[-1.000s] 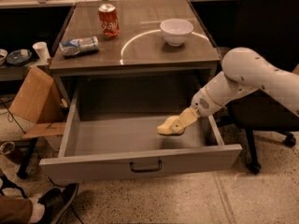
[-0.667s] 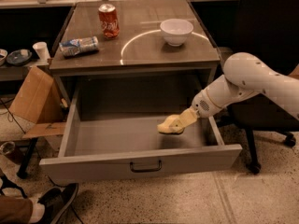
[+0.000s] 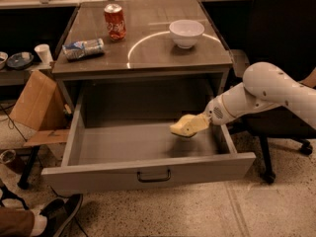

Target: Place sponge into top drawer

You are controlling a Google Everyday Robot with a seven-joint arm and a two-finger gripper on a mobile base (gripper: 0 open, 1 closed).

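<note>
Gripper [image 3: 198, 124] reaches in over the right edge of the open top drawer [image 3: 98, 174], opening to release the sponge [image 3: 185, 127] just above the drawer floor near its right wall. White bowl [image 3: 186, 32], soda can [image 3: 114, 21] and wrapper [image 3: 84, 48] sit on the bench top [image 3: 163, 53].

gripper [image 3: 196, 124] over right side of open top drawer [image 3: 148, 168], jaws opening to release the sponge [image 3: 181, 128]; can [image 3: 114, 21], bowl [image 3: 186, 32] on bench [image 3: 148, 53].

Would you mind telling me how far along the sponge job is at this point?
Done: the drawer stands pulled open. In hand: the hand is letting go of the sponge just above the drawer's floor, near its right wall. Left: drawing the arm out.
</note>
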